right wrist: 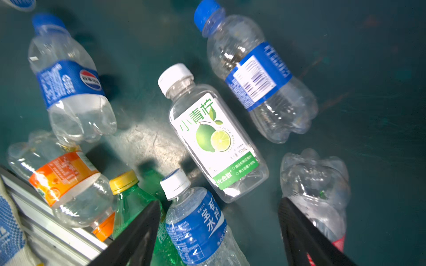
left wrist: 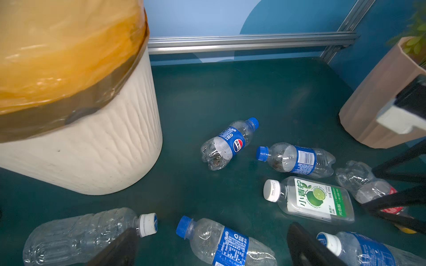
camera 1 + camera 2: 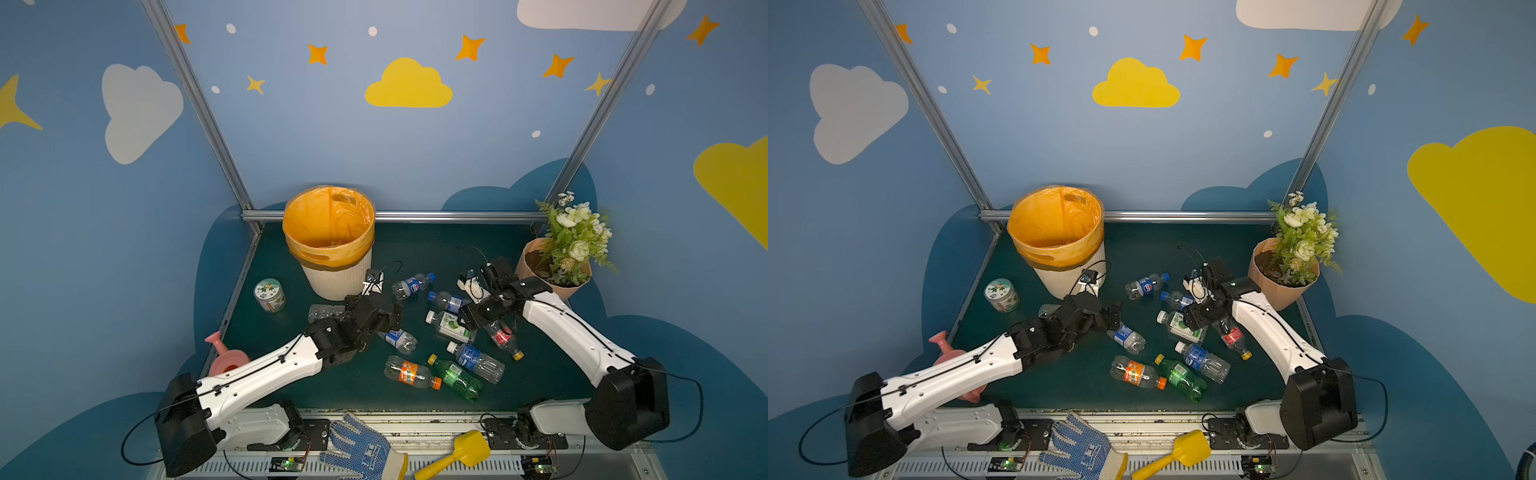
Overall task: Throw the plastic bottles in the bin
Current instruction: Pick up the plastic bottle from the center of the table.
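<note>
The bin (image 3: 328,245), cream with an orange bag, stands at the back left of the green mat. Several plastic bottles lie on the mat in both top views, among them a Pepsi bottle (image 3: 411,284), a lime-label bottle (image 3: 451,326), a green one (image 3: 457,378) and an orange-label one (image 3: 409,372). My left gripper (image 2: 212,228) is open over a blue-capped, blue-label bottle (image 2: 226,244), and a clear white-capped bottle (image 2: 80,232) lies beside one finger. My right gripper (image 1: 219,201) is open, its fingers (image 1: 143,225) straddling a white-capped blue-label bottle (image 1: 196,225) below the lime-label bottle (image 1: 214,133).
A green-white lidded jar (image 3: 269,295) stands left of the bin. A peach flower pot (image 3: 552,270) is at the back right, close behind the right arm. A pink watering can (image 3: 224,357) sits at the left edge. A glove (image 3: 361,449) and yellow scoop (image 3: 457,455) lie in front.
</note>
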`<state>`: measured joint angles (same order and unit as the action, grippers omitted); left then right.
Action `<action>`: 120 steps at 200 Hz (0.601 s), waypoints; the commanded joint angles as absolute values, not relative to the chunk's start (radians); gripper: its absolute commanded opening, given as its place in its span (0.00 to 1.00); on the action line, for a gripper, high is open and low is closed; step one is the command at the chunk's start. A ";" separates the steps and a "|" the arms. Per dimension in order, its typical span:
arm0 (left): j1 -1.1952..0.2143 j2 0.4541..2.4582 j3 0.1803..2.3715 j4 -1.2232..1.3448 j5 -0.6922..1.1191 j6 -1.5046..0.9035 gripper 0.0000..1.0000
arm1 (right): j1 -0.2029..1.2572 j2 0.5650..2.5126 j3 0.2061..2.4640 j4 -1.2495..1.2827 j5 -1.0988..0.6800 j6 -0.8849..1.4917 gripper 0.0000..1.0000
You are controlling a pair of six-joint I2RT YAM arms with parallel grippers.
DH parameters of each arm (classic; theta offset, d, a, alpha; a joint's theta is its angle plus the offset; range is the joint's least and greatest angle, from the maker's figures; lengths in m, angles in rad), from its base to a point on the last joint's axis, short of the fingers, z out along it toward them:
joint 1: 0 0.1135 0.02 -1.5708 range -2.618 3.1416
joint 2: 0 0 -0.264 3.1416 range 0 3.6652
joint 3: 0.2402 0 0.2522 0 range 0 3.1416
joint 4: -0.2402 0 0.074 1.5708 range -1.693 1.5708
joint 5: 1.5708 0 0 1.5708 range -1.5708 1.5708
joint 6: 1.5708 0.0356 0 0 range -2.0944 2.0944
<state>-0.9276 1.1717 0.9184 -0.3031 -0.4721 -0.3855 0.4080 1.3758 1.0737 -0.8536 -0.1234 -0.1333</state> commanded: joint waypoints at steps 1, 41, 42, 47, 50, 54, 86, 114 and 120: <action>-0.912 1.133 0.897 -0.313 -0.466 -0.418 1.00 | 0.443 1.433 1.120 -0.931 -0.098 -0.212 0.77; -0.886 1.071 0.850 -0.312 -0.463 -0.444 1.00 | 0.485 1.548 1.138 -0.923 -0.046 -0.244 0.74; -0.886 1.070 0.849 -0.313 -0.463 -0.444 1.00 | 0.485 1.550 1.138 -0.922 -0.045 -0.244 0.74; -0.884 1.064 0.846 -0.317 -0.463 -0.445 1.00 | 0.488 1.563 1.141 -0.919 -0.036 -0.246 0.74; -0.883 1.061 0.844 -0.319 -0.463 -0.446 1.00 | 0.489 1.569 1.143 -0.917 -0.030 -0.247 0.74; -0.882 1.058 0.842 -0.322 -0.463 -0.449 1.00 | 0.488 1.577 1.145 -0.914 -0.024 -0.248 0.74; -0.873 1.027 0.824 -0.333 -0.463 -0.459 1.00 | 0.491 1.622 1.163 -0.877 0.025 -0.255 0.75; -0.868 1.010 0.811 -0.337 -0.464 -0.469 1.00 | 0.495 1.657 1.180 -0.867 0.043 -0.275 0.77; -0.868 1.007 0.808 -0.338 -0.465 -0.472 1.00 | 0.496 1.664 1.182 -0.867 0.040 -0.278 0.77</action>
